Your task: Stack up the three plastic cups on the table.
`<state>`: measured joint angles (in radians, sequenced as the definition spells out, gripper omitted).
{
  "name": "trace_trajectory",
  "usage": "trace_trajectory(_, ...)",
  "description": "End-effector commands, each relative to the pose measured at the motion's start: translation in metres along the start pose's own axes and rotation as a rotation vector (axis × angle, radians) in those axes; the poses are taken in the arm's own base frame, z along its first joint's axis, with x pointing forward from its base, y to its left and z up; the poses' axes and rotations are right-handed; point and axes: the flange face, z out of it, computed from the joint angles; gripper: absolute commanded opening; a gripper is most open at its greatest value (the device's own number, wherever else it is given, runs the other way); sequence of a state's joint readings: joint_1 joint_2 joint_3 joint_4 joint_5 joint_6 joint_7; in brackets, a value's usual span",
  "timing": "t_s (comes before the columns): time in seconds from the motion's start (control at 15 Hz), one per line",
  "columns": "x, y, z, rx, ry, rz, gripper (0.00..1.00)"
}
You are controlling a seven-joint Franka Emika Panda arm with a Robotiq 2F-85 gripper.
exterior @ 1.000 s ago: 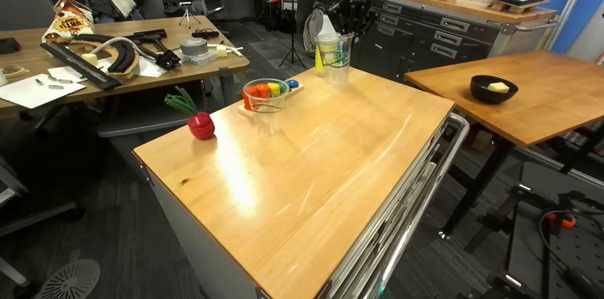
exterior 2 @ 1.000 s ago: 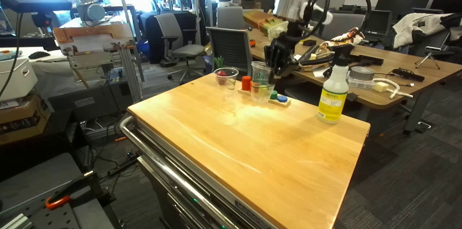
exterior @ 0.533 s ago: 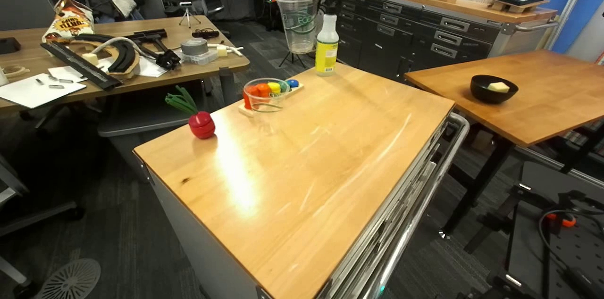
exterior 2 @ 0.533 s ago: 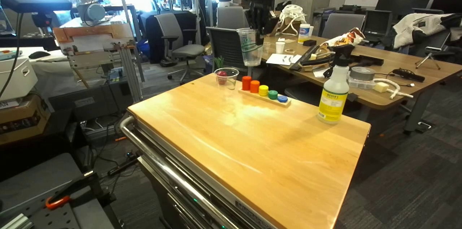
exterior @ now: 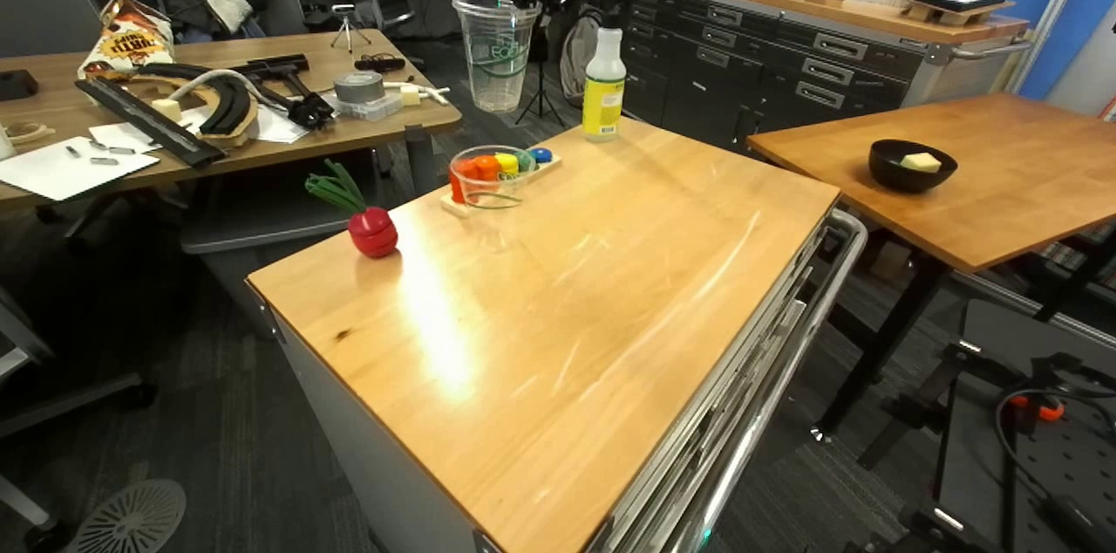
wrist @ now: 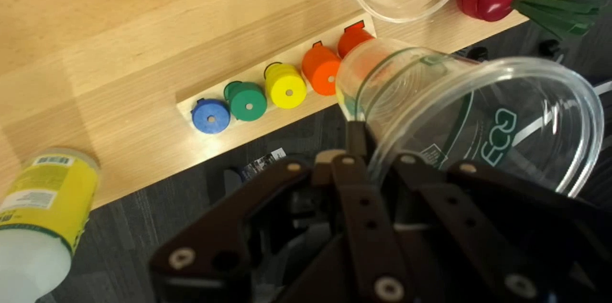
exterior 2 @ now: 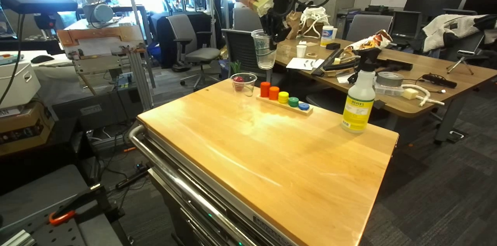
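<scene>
Pinching a see-through cup (wrist: pixel 459 112) near its rim, I have my gripper (wrist: pixel 380 164) clamped on the thin plastic wall. My dark linkages fill the lower part of the wrist view, so the exact line of contact is hard to make out. In both exterior views the cup hangs mouth up, close to upright, off the table (exterior 2: pixel 264 153), with green print and green bands on its side. Its rim looks doubled to me, as though cups were nested, but through clear plastic I cannot tell how many I hold.

In the wrist view its base overlaps the red and orange end of a wooden strip (exterior 2: pixel 278 104). That strip lies along a table edge, bearing coloured pegs (exterior 2: pixel 283 97) that step down in height from red to blue. Just beside the red end is a standing cup (exterior 2: pixel 247 90), also clear, mouth up on the tabletop and apart from what I hold. Near it lies a red radish-like thing (exterior: pixel 372 232) with green leaves. Past the blue end, a spray bottle (exterior 2: pixel 359 96) with a yellow label stands upright.

Farther out, in an exterior view, a black bowl (exterior: pixel 911 180) holding a pale block (exterior: pixel 920 161) rests on a separate wooden table (exterior: pixel 1003 126). A cluttered desk (exterior: pixel 357 132) bears a snack bag (exterior: pixel 131 38).
</scene>
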<state>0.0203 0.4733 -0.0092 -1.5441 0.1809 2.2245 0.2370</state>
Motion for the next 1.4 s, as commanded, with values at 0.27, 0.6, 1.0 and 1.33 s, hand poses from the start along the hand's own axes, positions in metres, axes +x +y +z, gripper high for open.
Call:
trace_trajectory(0.27, -0.012, -0.023, 0.030, 0.057, -0.057, -0.038, 0.01)
trace_trajectory(0.6, -0.023, -0.038, 0.027, 0.039, -0.042, -0.083, 0.01)
trace_trajectory(1.0, -0.034, -0.052, 0.013, -0.053, -0.024, -0.161, 0.01)
trace_trajectory(1.33, -0.038, -0.063, -0.012, -0.071, 0.009, -0.206, 0.01)
